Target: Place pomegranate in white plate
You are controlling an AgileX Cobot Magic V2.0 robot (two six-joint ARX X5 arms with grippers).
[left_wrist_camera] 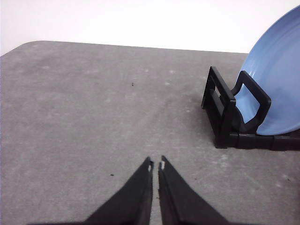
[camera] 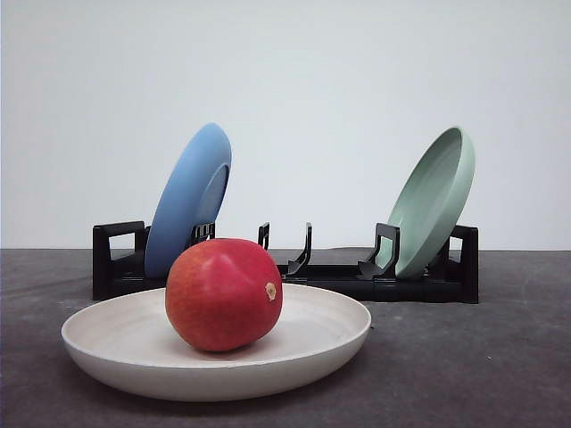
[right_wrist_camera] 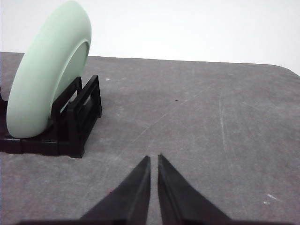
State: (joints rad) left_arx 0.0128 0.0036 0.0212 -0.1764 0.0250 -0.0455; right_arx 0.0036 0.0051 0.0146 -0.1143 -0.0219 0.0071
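A grey, lightly scuffed tabletop [camera: 482, 357] runs back to a plain white wall [camera: 339, 80]. Across the far part of the table stands a black slotted dish rack [camera: 419, 287], holding a blue plate [camera: 189, 198] on edge at its left end and a pale green plate [camera: 434, 198] on edge at its right end, both leaning. In front of the rack, nearer the camera, the white plate [camera: 134, 343] lies flat on the table. The pomegranate [camera: 223, 293] sits inside it, near the middle, its tan stem nub turned to the right; it seems to rest on the plate's floor, though the rim hides the contact.

The left gripper [left_wrist_camera: 156, 165] hangs over bare table beside the rack's blue-plate end, fingers nearly together with only a thin slit between them, holding nothing. The right gripper [right_wrist_camera: 153, 159] is the same by the green-plate end: closed to a sliver, empty.
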